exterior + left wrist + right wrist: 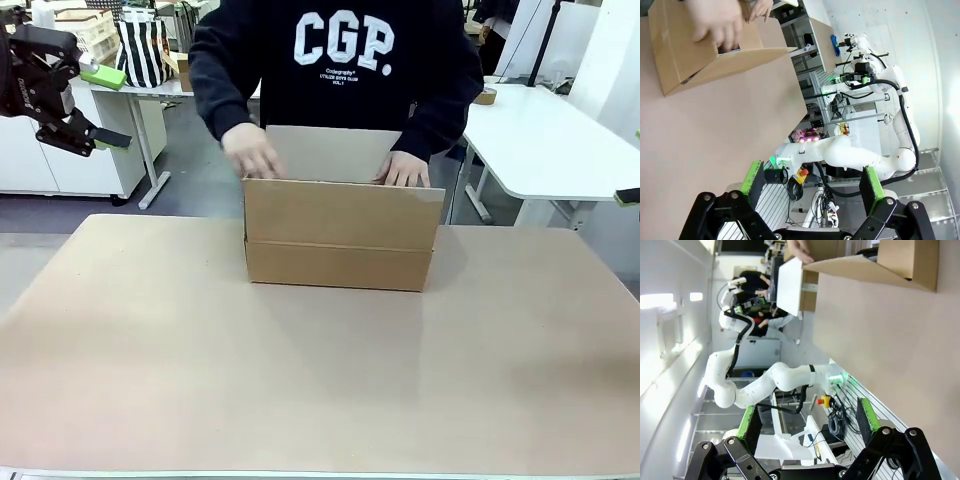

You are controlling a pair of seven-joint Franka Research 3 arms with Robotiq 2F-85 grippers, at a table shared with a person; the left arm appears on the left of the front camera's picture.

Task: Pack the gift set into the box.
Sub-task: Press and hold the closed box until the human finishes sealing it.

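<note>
The box (340, 235), a plain brown carton with its flaps up, stands at the far middle of the table. A person behind it has both hands (250, 152) on its top edges. My left gripper (108, 107) hangs open high at the far left, well away from the box. At the right edge only a green tip of my right gripper (629, 197) shows. The left wrist view has its open gripper (812, 181) far from the box (695, 50), with a hand (720, 22) over the opening. The right gripper (808, 421) is open and holds nothing, and the box (900, 260) lies far off. The gift set is hidden.
The brown table top (300, 380) spreads wide and bare in front of the box. Behind stand white tables (545, 140), a black-and-white striped bag (142, 50) and a tape roll (485, 96). A dark shape (730, 48) shows inside the box opening; what it is cannot be made out.
</note>
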